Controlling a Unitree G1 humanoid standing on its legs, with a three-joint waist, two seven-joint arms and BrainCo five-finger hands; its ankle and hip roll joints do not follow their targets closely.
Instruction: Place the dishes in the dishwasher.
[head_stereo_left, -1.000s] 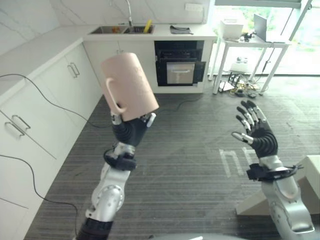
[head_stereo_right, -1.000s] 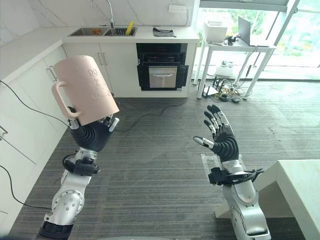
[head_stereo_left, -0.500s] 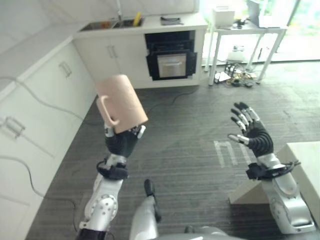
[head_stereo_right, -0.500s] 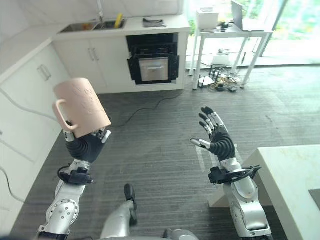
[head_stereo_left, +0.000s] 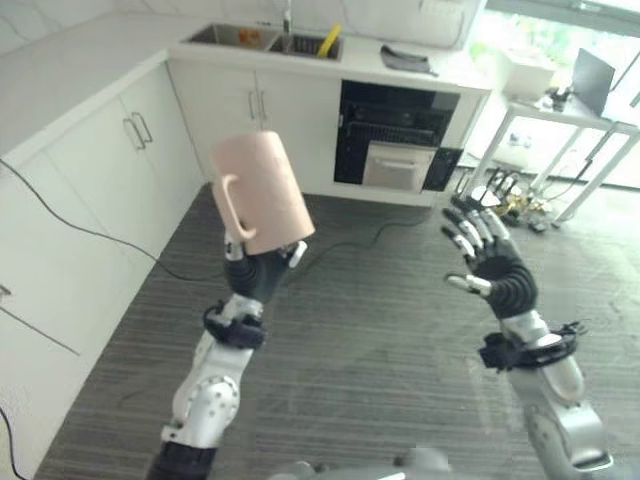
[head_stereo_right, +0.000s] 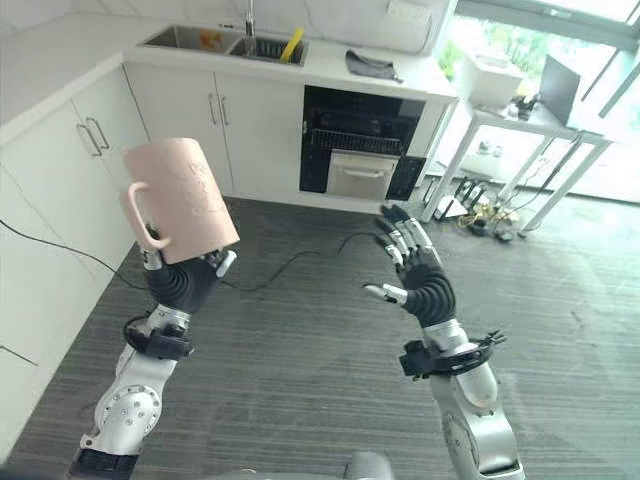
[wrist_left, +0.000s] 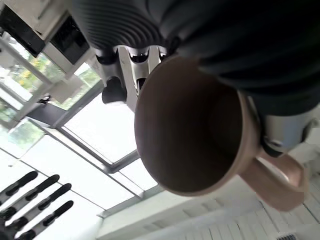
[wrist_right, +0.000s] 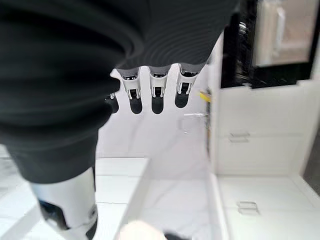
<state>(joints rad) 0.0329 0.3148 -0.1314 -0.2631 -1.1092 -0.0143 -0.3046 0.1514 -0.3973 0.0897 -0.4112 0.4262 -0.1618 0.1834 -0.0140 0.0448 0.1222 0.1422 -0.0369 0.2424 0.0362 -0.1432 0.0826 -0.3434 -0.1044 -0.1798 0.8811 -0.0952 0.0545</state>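
Pale pink mug (head_stereo_left: 262, 190); white cabinets (head_stereo_left: 120, 170); black dishwasher (head_stereo_left: 395, 148); grey striped floor (head_stereo_left: 380, 340).

The camera's view swings back up toward the dishwasher (head_stereo_left: 398, 150) at 12 o'clock. The right hand (head_stereo_left: 490, 268) now sits higher and nearer the raised pink mug (head_stereo_left: 262, 192), toward 1 o'clock.

Silver-grey jointed arms, dark ribbed covers over wrists, silver fingers (head_stereo_left: 470, 228) with dark tips
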